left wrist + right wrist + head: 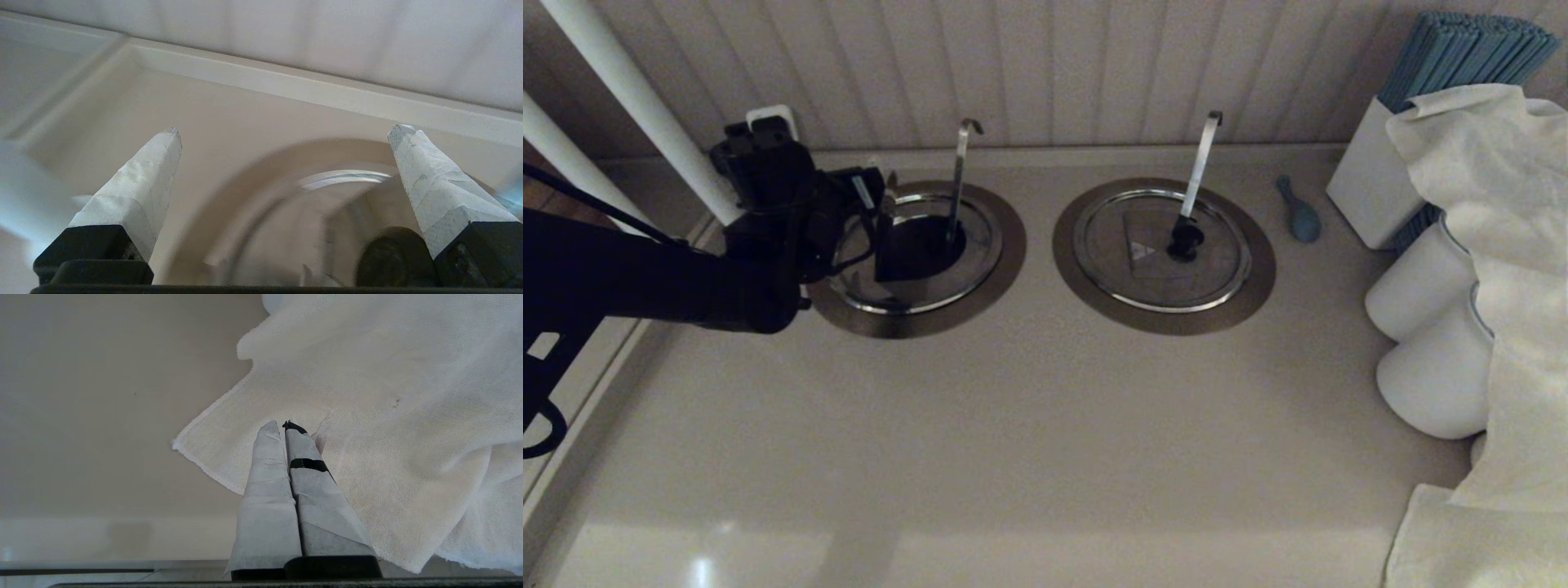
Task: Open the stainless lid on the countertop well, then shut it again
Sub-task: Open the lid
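The countertop well's bronze collar (1005, 245) sits at the back left, with the thin curled-hook rod (961, 175) rising from it. The stainless lid (976, 245) lies in the collar. Its flap looks tilted up on the left, and a dark opening (923, 243) shows in the middle. My left gripper (880, 208) hovers over the lid's left side. In the left wrist view it (288, 130) is open and holds nothing, with the black knob (392, 257) beside one finger (433, 192). My right gripper (286, 425) is shut above a white cloth (388, 396), out of the head view.
The twin lid (1119, 261) with its broad flat handle (1203, 163) lies flat to the right. A blue spoon-like object (1298, 214), a white box of blue straws (1372, 180), white cups (1417, 286) and the draped cloth (1503, 245) crowd the right side. A white pole (637, 106) stands at the left.
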Tool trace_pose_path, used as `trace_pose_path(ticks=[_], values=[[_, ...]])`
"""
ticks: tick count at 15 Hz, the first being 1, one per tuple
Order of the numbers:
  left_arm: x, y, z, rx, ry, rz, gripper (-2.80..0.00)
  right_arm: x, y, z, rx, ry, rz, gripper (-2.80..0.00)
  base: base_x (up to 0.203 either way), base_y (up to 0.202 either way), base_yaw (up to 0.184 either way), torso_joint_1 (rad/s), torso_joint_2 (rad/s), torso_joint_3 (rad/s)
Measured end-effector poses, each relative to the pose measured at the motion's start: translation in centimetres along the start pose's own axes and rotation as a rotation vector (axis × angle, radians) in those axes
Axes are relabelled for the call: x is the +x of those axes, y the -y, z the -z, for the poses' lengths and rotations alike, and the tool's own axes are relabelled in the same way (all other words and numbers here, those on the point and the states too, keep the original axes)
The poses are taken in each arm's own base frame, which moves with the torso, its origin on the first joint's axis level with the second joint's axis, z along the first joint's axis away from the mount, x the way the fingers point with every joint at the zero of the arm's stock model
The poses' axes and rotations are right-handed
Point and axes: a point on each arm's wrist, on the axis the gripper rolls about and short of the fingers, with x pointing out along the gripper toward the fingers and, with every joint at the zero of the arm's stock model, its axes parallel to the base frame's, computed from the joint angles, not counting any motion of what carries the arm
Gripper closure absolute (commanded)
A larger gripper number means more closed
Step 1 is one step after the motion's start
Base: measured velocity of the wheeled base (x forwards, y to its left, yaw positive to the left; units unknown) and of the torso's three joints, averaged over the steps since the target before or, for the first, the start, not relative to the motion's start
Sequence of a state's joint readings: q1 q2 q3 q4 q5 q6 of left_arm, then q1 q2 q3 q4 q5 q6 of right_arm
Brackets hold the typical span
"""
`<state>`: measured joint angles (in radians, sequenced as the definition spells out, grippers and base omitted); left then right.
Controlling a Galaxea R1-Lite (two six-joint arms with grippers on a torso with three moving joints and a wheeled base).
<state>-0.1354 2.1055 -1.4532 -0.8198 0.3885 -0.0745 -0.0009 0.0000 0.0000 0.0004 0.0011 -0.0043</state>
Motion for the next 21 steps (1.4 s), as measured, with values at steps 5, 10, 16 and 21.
trace_pose_path(ticks=[5, 10, 16, 21], values=[[0.6, -1.4, 0.0, 0.008, 0.001, -0.016, -2.8, 0.0, 0.0, 0.0, 0.0, 0.0, 0.0, 0.0, 0.0, 0.0, 0.0, 0.0, 0.0, 0.0], [1.8, -4.0, -0.8, 0.014, 0.016, -0.067, -2.8, 0.0, 0.0, 0.0, 0.0, 0.0, -0.001, 0.0, 0.0, 0.0, 0.0, 0.0, 0.0, 0.0], [2.3, -6.3, -2.1, 0.021, 0.044, -0.104, -2.8, 0.0, 0.0, 0.0, 0.0, 0.0, 0.0, 0.0, 0.0, 0.0, 0.0, 0.0, 0.0, 0.0], [1.9, -6.2, -3.0, 0.013, 0.065, -0.104, -2.8, 0.0, 0.0, 0.0, 0.0, 0.0, -0.001, 0.0, 0.0, 0.0, 0.0, 0.0, 0.0, 0.0]])
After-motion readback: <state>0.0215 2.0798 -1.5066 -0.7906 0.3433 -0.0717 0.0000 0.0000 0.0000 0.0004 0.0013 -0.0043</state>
